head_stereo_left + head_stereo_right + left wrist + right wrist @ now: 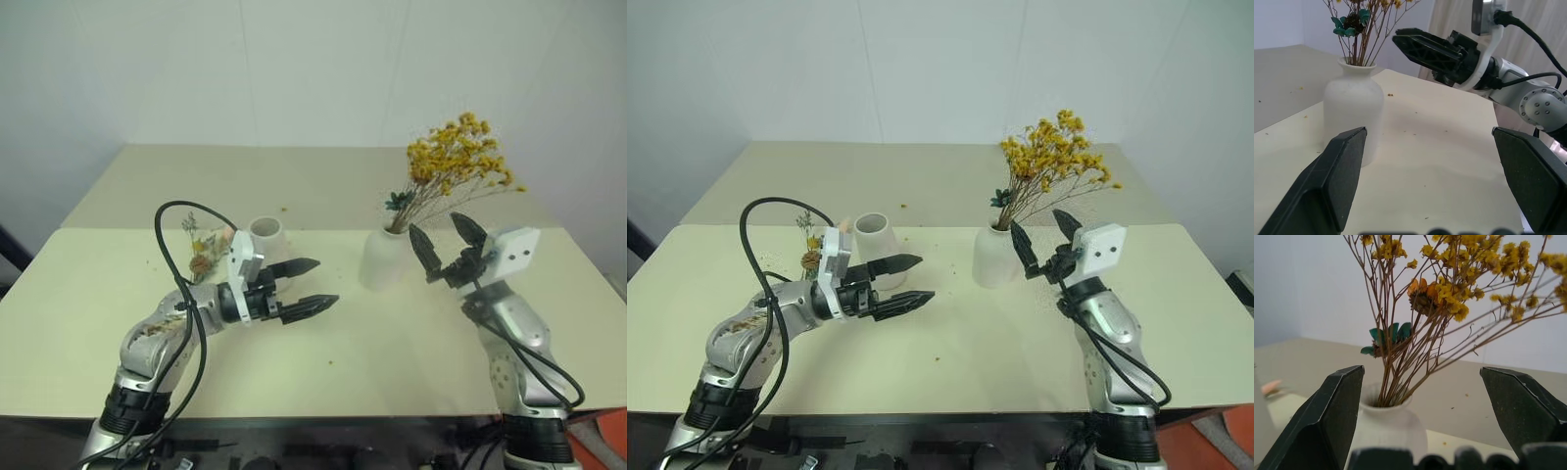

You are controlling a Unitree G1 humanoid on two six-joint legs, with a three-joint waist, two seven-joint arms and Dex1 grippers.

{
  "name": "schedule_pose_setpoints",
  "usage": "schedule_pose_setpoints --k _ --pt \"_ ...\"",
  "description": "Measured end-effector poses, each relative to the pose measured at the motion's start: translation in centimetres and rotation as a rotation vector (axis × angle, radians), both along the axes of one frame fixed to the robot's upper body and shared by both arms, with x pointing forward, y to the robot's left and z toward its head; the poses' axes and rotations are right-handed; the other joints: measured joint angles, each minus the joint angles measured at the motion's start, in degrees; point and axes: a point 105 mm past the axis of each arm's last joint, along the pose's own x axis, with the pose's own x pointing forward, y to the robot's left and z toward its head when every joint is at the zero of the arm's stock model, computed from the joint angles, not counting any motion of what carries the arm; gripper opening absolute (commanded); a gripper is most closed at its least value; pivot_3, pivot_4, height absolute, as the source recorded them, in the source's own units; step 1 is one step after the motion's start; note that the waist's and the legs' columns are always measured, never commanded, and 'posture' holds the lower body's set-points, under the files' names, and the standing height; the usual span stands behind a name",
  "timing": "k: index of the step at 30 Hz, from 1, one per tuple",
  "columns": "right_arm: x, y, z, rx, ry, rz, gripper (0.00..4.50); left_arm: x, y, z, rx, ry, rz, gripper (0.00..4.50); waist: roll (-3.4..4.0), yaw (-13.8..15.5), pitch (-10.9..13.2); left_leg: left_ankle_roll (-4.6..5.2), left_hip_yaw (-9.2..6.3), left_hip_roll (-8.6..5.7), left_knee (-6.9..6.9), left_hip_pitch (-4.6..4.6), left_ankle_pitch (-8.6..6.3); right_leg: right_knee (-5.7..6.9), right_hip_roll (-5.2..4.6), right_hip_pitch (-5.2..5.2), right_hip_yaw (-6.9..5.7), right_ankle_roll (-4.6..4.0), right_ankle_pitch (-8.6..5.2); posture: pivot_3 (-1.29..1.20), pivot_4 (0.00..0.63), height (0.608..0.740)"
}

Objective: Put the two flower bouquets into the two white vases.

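Observation:
The bushy mustard-yellow bouquet [460,162] stands in the rounded narrow-necked white vase [385,259] at the table's middle right, its brown stems [1400,367] leaning right. My right gripper [433,223] is open just right of that vase, fingers pointing forward toward the stems and holding nothing. The tapered white vase [265,235] stands left of centre, with nothing in it. The sparse grey-green bouquet [199,250] lies on the table left of that vase, partly behind my left arm. My left gripper [327,281] is open in front of the tapered vase, pointing right at the rounded vase [1354,110].
The cream table [392,352] is made of two tops joined at a seam behind the vases, and small dried crumbs lie scattered on it. A black cable [181,294] loops over my left arm. White walls stand behind the table.

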Motion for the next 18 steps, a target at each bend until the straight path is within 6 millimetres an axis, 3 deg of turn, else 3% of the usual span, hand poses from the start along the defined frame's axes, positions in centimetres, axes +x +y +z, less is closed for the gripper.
schedule_pose_setpoints --k 6,8,12,15,18 --pt "-2.7 0.1 1.4 -0.102 -0.012 0.118 4.46 0.4 2.2 -0.1 -0.044 0.026 0.091 4.5 0.0 0.0 0.0 0.0 -0.02 0.04 0.0 -0.03 0.0 -0.03 0.02 -0.02 -0.01 0.01 -0.01 0.0 0.15 0.74" --pt "-3.7 0.0 0.5 -0.153 0.083 0.171 4.46 0.2 3.8 -1.0 -0.05 0.071 0.158 4.5 -0.01 0.1 0.0 0.0 -0.04 0.04 0.0 -0.04 0.0 -0.03 0.0 0.01 -0.02 0.01 -0.01 0.0 0.15 0.74" --pt "-7.4 0.7 -3.5 -0.293 0.364 0.412 4.46 -1.4 7.4 -3.1 0.006 0.163 0.412 4.5 -0.13 0.1 0.0 0.03 -0.08 0.09 0.02 0.0 -0.02 -0.05 -0.01 0.07 -0.05 0.0 -0.06 0.0 0.15 0.74" --pt "-8.0 1.5 -4.0 -0.33 0.428 0.498 4.46 -1.3 8.8 -3.3 0.085 0.173 0.61 4.5 -0.17 0.3 0.0 0.05 -0.05 0.05 0.1 0.31 0.02 -0.03 0.01 0.43 0.01 0.43 -0.3 0.0 0.15 0.74" --pt "-7.3 3.5 -3.0 -0.373 0.394 0.56 4.46 -0.5 11.8 -2.9 0.145 0.204 0.842 4.5 -0.28 -0.2 0.1 0.05 -0.07 0.14 0.1 0.94 0.02 -0.03 0.15 0.99 0.0 0.49 -0.37 0.0 0.15 0.74"
